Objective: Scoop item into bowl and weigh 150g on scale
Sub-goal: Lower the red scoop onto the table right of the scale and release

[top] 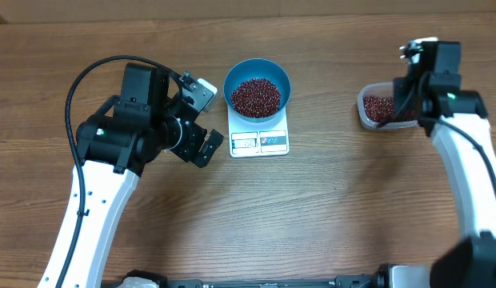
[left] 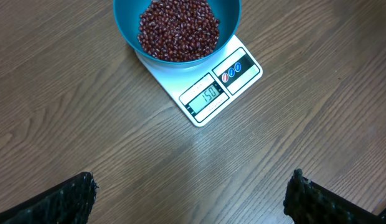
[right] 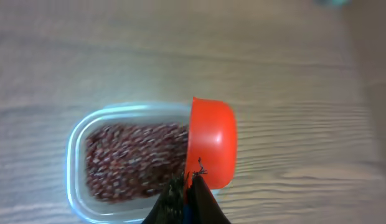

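Left gripper [left: 193,208] hangs spread wide and empty near the white scale [left: 174,79], whose display reads 150. On it, the blue bowl [left: 126,31] holds red-brown beans [left: 177,28]. Right gripper [right: 188,198] pinches an orange scoop [right: 213,140], tipped sideways over a clear tub [right: 73,149] of beans.

**Where everything's sitting right now**

Small dark red-brown beans [top: 256,96] are piled in the round blue bowl [top: 257,67]. It sits on the back of the flat white scale [top: 260,142], mid tabletop [top: 328,208]. Well off right is a clear plastic tub [top: 362,106], with an orange plastic scoop [right: 211,143] over one end.
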You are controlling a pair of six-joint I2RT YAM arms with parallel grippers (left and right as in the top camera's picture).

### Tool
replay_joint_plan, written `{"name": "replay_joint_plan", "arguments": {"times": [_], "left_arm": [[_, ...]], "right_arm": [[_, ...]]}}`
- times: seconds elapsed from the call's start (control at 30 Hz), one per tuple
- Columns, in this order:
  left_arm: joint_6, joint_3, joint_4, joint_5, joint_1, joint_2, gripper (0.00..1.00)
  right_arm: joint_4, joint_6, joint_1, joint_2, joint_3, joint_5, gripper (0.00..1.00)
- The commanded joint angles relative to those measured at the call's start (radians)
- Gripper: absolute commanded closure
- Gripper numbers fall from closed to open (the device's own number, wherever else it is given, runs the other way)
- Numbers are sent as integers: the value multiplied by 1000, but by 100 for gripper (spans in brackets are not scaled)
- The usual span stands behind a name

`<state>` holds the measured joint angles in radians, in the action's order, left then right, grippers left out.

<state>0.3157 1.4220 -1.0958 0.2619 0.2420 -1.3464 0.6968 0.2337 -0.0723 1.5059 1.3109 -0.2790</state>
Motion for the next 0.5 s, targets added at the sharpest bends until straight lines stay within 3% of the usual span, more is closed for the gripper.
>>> {"name": "replay_joint_plan", "arguments": {"times": [0.0, 0.3, 0.47], "left_arm": [[-9, 21, 0, 19, 0, -2, 0], [-9, 21, 0, 19, 0, -2, 0], [-9, 21, 0, 19, 0, -2, 0]], "right_arm": [[4, -92, -2, -157, 47, -18, 96], [284, -474, -2, -254, 38, 470, 96], [414, -477, -24, -255, -14, 569, 96]]}}
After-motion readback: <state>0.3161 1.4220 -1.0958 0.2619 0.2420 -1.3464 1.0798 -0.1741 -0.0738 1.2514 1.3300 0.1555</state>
